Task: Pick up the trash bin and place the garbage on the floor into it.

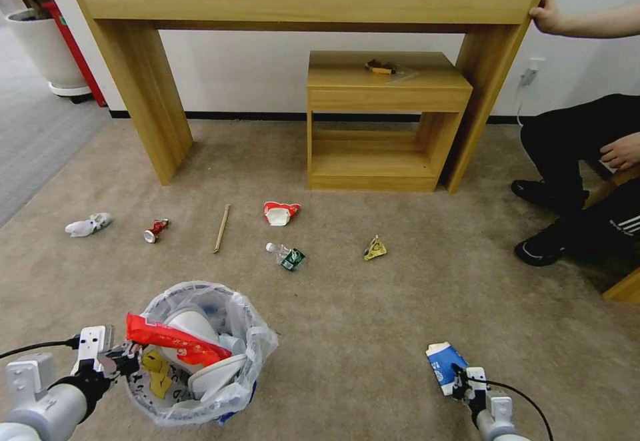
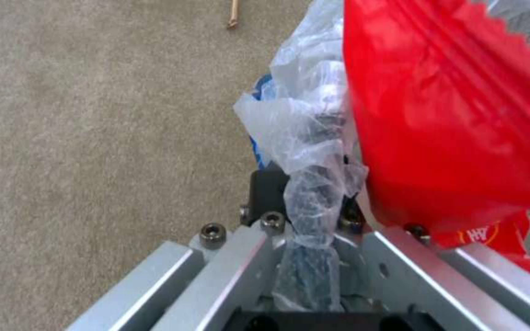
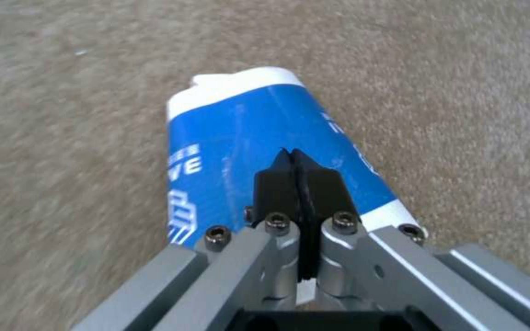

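Left gripper point(image 1: 123, 355) clamped on rim of small round dark trash bin with crinkly translucent white liner point(image 1: 257, 341); liner plastic bunched between the closed fingers in left wrist view. Grip at bin's 9 o'clock edge, presumably so bin travels with the arm and mouth stays up for drops.

Bin contents: long red wrapper point(image 1: 177, 342) lying across the mouth toward the left gripper, white slipper soles point(image 1: 200, 334) beneath it.

Right gripper point(image 1: 465, 382) low over carpet at 5 o'clock of head view, black fingers point(image 3: 323, 184) pressed together, nothing between them. Flat blue-and-white pack point(image 1: 443, 363) lies on carpet just beyond the fingertips, at gripper's 11 o'clock; contact not resolvable. Fingers must part before any grasp.

Pack well apart from bin, at bin's 3 o'clock.

Remaining on floor, beyond bin toward 12 o'clock: crumpled white wrapper point(image 1: 88, 225), crushed red can point(image 1: 155, 230), wooden stick point(image 1: 222, 227), red-white paper cup point(image 1: 281, 212), clear bottle point(image 1: 285, 255), yellow wrapper point(image 1: 375, 249). 6 items plus pack outstanding.
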`<state>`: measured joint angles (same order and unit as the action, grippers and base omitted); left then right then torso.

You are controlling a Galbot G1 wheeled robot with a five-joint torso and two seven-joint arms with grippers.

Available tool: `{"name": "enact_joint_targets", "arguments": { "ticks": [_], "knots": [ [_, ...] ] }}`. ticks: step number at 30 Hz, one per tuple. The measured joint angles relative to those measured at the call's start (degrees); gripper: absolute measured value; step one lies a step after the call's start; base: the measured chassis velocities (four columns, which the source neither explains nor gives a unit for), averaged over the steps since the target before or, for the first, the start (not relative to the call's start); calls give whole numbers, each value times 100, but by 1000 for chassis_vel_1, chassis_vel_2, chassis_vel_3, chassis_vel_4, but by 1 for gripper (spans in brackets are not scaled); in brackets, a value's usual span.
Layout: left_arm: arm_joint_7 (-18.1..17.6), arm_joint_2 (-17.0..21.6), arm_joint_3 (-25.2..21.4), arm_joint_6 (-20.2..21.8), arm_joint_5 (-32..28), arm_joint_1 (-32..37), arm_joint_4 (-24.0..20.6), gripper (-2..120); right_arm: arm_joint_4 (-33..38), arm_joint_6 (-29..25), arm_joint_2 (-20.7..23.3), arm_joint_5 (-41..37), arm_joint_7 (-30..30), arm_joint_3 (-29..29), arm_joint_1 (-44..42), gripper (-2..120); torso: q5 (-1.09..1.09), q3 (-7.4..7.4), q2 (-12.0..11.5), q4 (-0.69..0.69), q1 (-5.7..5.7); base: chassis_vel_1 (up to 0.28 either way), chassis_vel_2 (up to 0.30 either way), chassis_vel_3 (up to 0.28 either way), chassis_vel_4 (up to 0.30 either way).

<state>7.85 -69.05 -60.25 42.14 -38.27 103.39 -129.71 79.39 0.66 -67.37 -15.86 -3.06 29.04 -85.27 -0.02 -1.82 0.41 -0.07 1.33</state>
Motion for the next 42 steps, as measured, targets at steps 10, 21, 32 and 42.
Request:
{"name": "enact_joint_targets", "arguments": {
  "ticks": [10,21,32,42],
  "knots": [
    [18,-18,18,0,34,-10,8,0,280,203,-62,498,-145,-138,-103,30,2,0,0,2,0,0,0,0,0],
    [59,1,-26,0,31,-21,69,0,39,397,-44,541,-144,-203,192,68,1,1,0,3,0,0,0,0,0],
    [65,61,-19,0,-11,-97,160,0,-207,464,-77,537,-244,-314,389,96,0,1,0,2,0,0,0,0,0],
    [73,97,-44,0,-35,-150,229,0,-430,471,-136,559,-131,-311,513,73,-1,1,0,2,0,0,0,0,0]
  ]
}}
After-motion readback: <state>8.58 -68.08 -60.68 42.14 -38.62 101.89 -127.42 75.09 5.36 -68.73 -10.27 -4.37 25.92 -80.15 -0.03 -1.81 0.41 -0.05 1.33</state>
